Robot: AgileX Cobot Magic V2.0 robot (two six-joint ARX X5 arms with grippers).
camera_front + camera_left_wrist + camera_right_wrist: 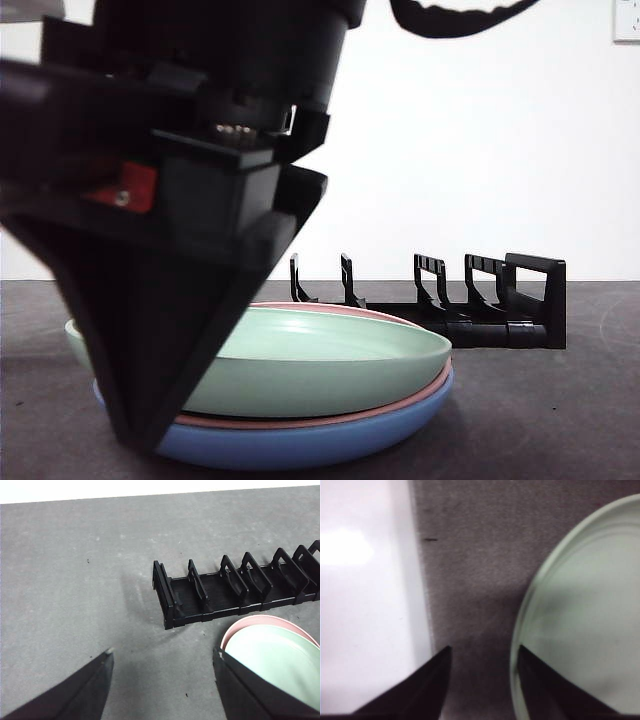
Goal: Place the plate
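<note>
Three plates are stacked on the grey table: a green plate [330,360] on top, a pink plate [335,417] under it and a blue plate [300,445] at the bottom. My right gripper [150,430] is the big dark shape low at the stack's left side. In the right wrist view it [484,650] is open, one jaw over the green plate [585,605] and the other outside its rim. My left gripper [162,652] hangs open and empty higher up, looking down on the green plate [280,660] and the pink rim [260,620].
A black slotted plate rack [480,310] stands behind the stack to the right, with nothing in its slots [235,587]. A white surface [365,605] borders the grey table [480,555] beside the right gripper. A black arm tip [460,15] shows at the top.
</note>
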